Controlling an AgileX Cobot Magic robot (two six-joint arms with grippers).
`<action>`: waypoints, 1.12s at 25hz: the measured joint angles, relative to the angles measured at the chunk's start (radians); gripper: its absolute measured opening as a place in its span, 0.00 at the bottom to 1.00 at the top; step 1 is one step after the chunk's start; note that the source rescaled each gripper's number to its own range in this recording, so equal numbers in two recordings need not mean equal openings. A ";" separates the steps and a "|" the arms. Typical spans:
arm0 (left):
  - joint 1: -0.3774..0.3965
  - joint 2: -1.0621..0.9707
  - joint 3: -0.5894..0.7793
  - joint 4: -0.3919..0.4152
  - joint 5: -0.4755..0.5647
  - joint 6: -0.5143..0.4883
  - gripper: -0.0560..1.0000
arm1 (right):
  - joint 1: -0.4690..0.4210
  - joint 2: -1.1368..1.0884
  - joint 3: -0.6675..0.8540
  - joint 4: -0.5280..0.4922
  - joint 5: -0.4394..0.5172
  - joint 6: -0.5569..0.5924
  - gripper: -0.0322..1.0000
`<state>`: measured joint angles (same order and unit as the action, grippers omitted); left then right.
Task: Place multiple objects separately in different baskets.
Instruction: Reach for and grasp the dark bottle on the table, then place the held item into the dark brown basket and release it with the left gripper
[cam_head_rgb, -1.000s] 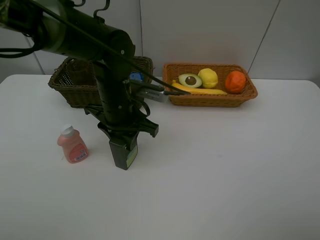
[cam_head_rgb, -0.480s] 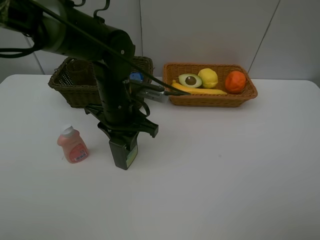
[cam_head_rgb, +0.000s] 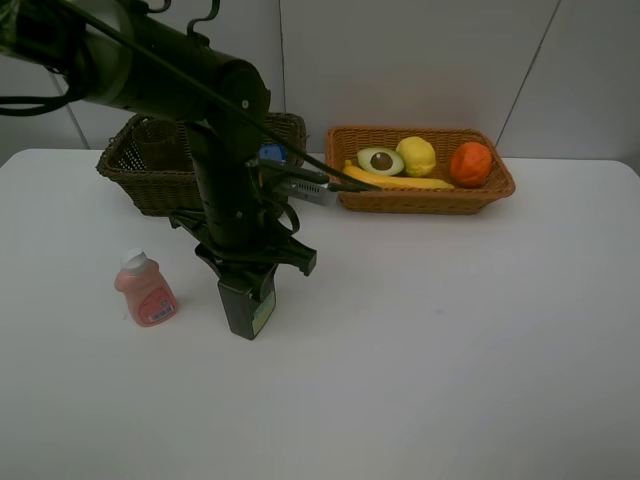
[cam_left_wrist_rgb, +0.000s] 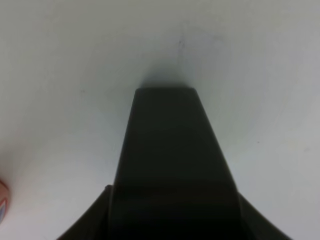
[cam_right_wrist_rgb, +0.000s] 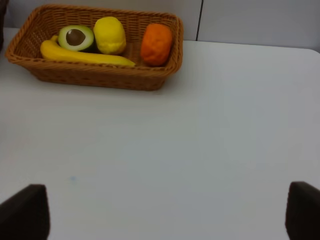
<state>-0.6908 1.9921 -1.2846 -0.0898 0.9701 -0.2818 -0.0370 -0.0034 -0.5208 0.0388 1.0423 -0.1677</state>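
The fingers of the left gripper (cam_head_rgb: 247, 285) were clamped on the top of the dark green pump bottle (cam_head_rgb: 248, 306), which stood upright on the white table (cam_head_rgb: 450, 350), left of centre and nearer than both baskets. In the left wrist view the bottle's dark body (cam_left_wrist_rgb: 172, 165) filled the space between the jaws, with bare tabletop beyond it. The right gripper (cam_right_wrist_rgb: 160, 215) was spread wide and empty, only its two dark fingertips (cam_right_wrist_rgb: 22, 212) showing over the table on the near right.

The small pink bottle (cam_head_rgb: 146, 290) stood just left of the green one, apart from it. The dark brown-green wicker basket (cam_head_rgb: 130, 165) sat at the far left, with a blue cap (cam_head_rgb: 271, 153) showing inside its right end and what looked like a translucent cup (cam_head_rgb: 155, 140) at its left. The light orange-brown basket (cam_head_rgb: 420, 195) at the far right already held the banana (cam_head_rgb: 400, 182), halved avocado (cam_head_rgb: 380, 159), yellow lemon (cam_head_rgb: 417, 156) and orange (cam_head_rgb: 471, 164).

The step in hand seemed to be lifting the pump bottle toward the dark basket. Done well, that would mean raising it straight up so it stays vertical in the grip, clearing the basket's near rim with room to spare, lowering it into a free spot away from the blue-capped bottle, and keeping clear of the pink bottle on the way.
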 joint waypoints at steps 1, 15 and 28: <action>0.000 0.000 0.000 0.000 0.003 0.001 0.53 | 0.000 0.000 0.000 0.000 0.000 0.000 1.00; 0.000 -0.051 -0.079 0.000 0.165 0.024 0.53 | 0.000 0.000 0.000 0.000 0.000 0.000 1.00; 0.000 -0.053 -0.285 -0.001 0.243 0.059 0.53 | 0.000 0.000 0.000 0.000 0.000 0.000 1.00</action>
<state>-0.6908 1.9388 -1.5693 -0.0910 1.2128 -0.2224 -0.0370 -0.0034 -0.5208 0.0388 1.0423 -0.1677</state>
